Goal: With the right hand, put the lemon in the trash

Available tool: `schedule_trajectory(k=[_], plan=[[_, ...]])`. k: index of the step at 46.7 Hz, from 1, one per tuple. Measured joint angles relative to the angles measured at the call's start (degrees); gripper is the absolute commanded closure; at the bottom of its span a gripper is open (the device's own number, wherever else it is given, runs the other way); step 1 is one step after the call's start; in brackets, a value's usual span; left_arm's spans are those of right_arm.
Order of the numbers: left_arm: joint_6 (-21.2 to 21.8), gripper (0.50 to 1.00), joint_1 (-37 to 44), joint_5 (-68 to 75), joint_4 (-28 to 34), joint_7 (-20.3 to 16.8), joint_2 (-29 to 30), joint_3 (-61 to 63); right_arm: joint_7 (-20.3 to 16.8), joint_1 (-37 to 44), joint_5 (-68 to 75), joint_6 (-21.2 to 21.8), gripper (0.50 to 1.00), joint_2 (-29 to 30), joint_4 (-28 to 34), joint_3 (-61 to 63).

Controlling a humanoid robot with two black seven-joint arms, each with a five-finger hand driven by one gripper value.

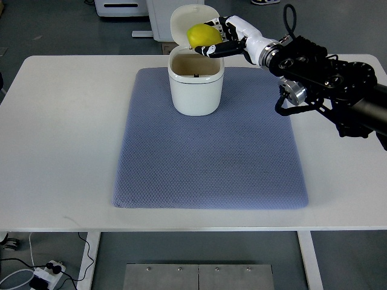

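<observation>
Right hand [219, 40] is reaching in from the right side, and its fingers [213, 51] are curling around the lemon [204, 35], so the fruit is sitting firmly in the grip. It is holding the lemon high, just over the back edge of the trash bin [195, 89], probably because a release from there will let it fall straight into the open mouth. Behind the hand, the lid [181, 19] is standing up and tilting back, so it is not blocking the way down. Under the hand, the bin is resting near the far edge of the blue mat [211, 163], which is lying on the white table [60, 139]. I judge the hand is needing no move forward before it is opening. Left arm is not showing anywhere.
</observation>
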Motion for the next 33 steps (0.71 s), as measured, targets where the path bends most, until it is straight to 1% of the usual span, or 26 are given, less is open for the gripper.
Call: schedule_trajectory(k=[5,13,14,33], plan=[[0.0,0.5,0.0,0.0,0.0,0.0,0.0,0.0,0.0,0.0,0.0,0.0,0.697,0.1,0.0,0.0],[0.0,0.5,0.0,0.0,0.0,0.0,0.0,0.0,0.2,-0.2,-0.1,0.0,0.576,0.2,0.2,0.0],[0.0,0.5,0.0,0.0,0.0,0.0,0.0,0.0,0.2,-0.2,-0.1,0.0,0.567,0.2,0.2,0.0],[0.0,0.5,0.0,0.0,0.0,0.0,0.0,0.0,0.3,-0.2,-0.1,0.1,0.553,0.1,0.2,0.0]])
